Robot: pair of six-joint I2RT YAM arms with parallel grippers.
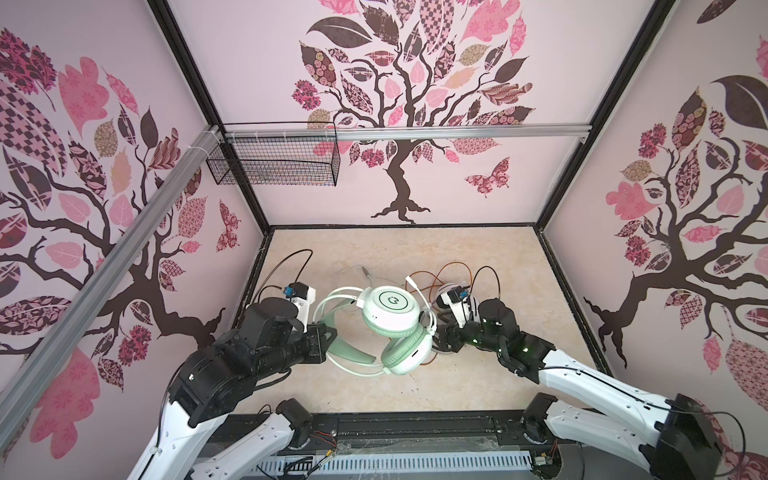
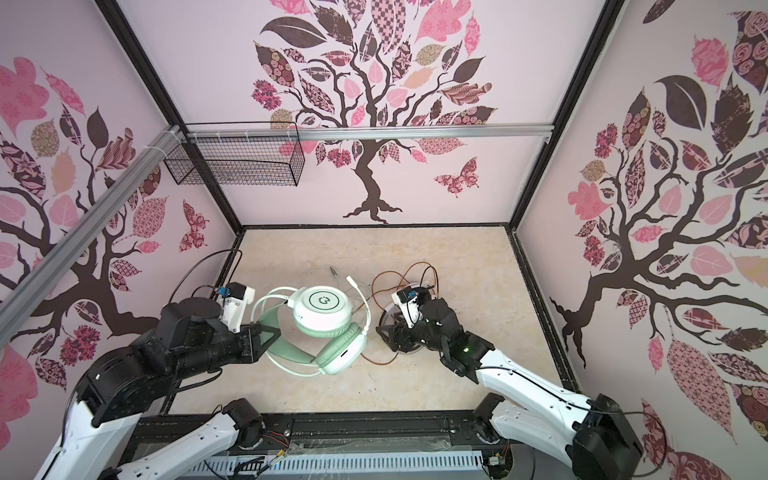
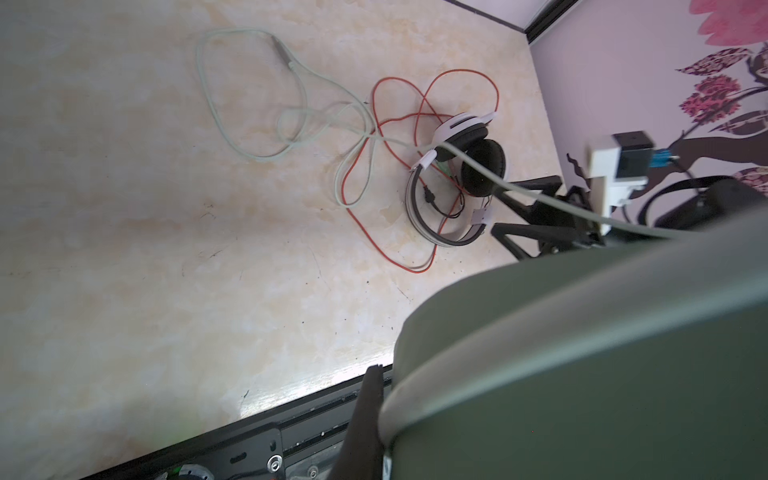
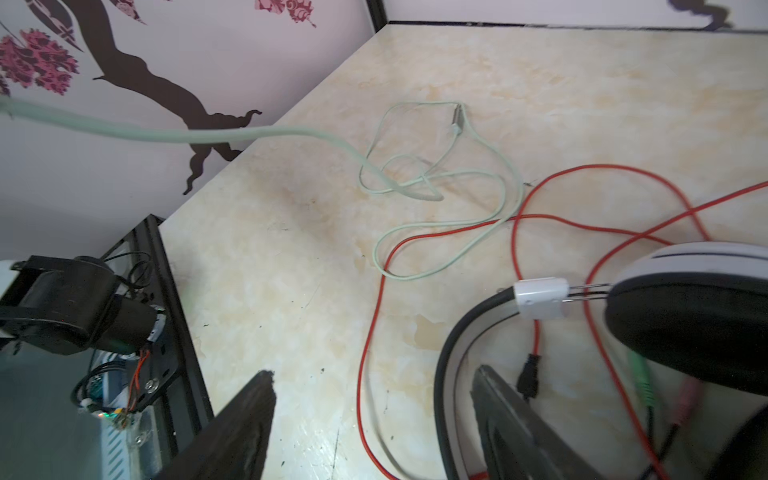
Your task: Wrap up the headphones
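Observation:
The mint-green and white headphones (image 1: 390, 311) (image 2: 322, 307) hang above the table's middle. My left gripper (image 1: 328, 332) (image 2: 266, 332) (image 3: 384, 399) is shut on their green headband (image 3: 582, 374). Their pale green cable (image 4: 249, 133) runs through the air down to loose loops on the table. The white and black headphones (image 3: 457, 174) (image 4: 685, 316) lie at the right, partly hidden under my right arm in both top views. My right gripper (image 1: 440, 332) (image 2: 384, 330) (image 4: 374, 382) is open, well above the table. Their headband (image 4: 446, 361) and orange-red cable (image 4: 582, 167) lie on the table below its jaws.
A black wire basket (image 1: 274, 158) hangs from the aluminium rail on the back wall, at the left. Patterned walls close in the table on three sides. A black frame (image 1: 415, 419) runs along the front edge. Tangled orange-red loops (image 1: 440, 272) spread behind the right gripper.

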